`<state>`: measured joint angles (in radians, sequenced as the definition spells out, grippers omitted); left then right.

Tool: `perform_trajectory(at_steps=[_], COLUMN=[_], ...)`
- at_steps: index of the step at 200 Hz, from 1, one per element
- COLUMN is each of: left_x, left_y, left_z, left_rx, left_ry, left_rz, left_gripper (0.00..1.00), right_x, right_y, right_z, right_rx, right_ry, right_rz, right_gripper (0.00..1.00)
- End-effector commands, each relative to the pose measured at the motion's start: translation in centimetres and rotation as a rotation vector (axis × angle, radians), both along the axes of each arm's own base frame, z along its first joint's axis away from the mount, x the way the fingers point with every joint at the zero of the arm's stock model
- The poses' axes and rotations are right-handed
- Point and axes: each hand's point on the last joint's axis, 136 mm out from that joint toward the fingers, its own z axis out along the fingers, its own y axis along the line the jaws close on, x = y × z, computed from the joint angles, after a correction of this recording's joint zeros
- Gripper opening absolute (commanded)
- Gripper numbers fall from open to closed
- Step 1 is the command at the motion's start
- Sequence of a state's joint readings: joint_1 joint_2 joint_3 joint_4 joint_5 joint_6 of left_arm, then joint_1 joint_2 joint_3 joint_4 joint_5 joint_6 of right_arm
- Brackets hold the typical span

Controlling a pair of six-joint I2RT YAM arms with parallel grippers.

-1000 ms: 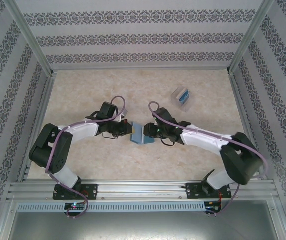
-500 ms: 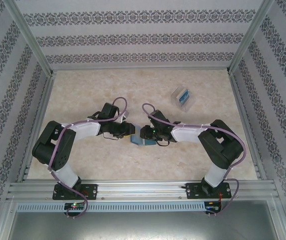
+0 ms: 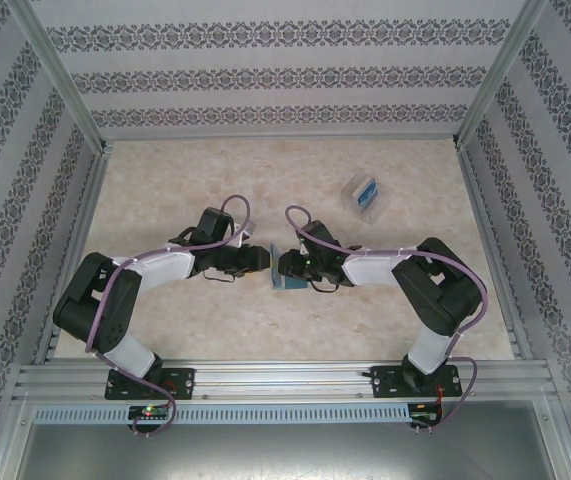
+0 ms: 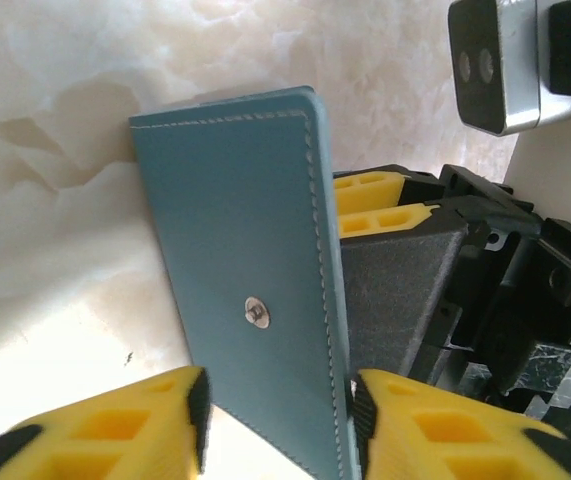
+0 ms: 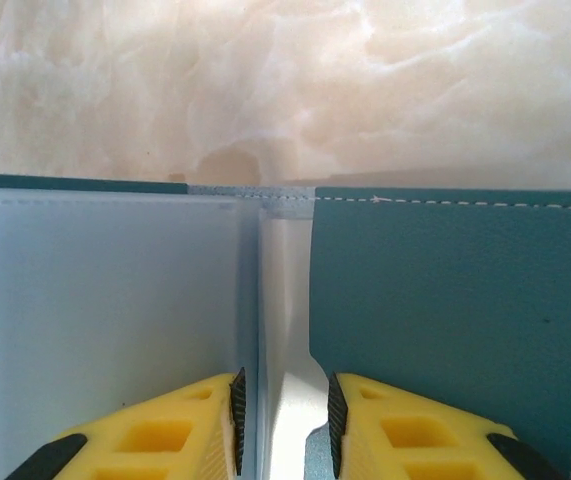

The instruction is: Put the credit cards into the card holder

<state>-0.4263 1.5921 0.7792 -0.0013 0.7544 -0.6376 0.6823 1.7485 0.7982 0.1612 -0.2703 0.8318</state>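
Card holder [image 3: 285,274]: teal bifold, standing on edge on the desk [image 3: 165,190], partly unfolded. The outer flap with the snap dot [image 4: 256,312] faces the left wrist camera. A pale inner pocket panel and a teal panel face the right wrist camera. Pocket contents cannot be told.

Clear stand [image 3: 353,184]: beyond and to the right of the card holder, well apart from it. It holds the blue-and-white credit cards [image 3: 367,196]; number not legible.

Left gripper [image 4: 278,402]: just left of the card holder. Jaws are about half apart, one pad on either side of the flap's near end; contact cannot be told. Elbow folded outward, forearm reaching in low.

Right gripper [image 5: 283,402]: just right of the card holder. Jaws are about a third open, one pad on either side of the holder's pale inner fold. Elbow raised outward, forearm angled in.
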Motion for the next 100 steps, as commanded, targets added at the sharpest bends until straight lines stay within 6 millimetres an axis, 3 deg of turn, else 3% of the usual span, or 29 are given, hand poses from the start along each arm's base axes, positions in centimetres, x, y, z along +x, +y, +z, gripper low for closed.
perform_trajectory(at_steps=[1,15,39,72,100], left_x=[0.1,0.3,0.5,0.6,0.6], left_y=[-0.6,-0.7,-0.8,-0.6,-0.8], left_z=[0.5,0.7,0.8,-0.2,-1.5], left_rx=[-0.007,-0.017,-0.019,0.018,0.024], left_ry=[-0.023,-0.031,-0.032,-0.014,0.01], left_rz=[-0.022,-0.02,-0.018,-0.029,-0.037], left_gripper=[0.62,0.68,0.65,0.43,0.31], right_x=[-1.3,-1.2,-1.2,-1.2,-1.3], right_y=[-1.0,-0.8,-0.8,-0.9,-0.9], right_z=[-2.5,-2.4,-2.6,-2.9,-2.9], right_rx=[-0.049,-0.049,-0.055,-0.064,-0.058], right_ry=[0.075,0.068,0.075,0.074,0.077], right_rz=[0.001,0.008,0.007,0.01,0.01], right_gripper=[0.32,0.32,0.31,0.31,0.31])
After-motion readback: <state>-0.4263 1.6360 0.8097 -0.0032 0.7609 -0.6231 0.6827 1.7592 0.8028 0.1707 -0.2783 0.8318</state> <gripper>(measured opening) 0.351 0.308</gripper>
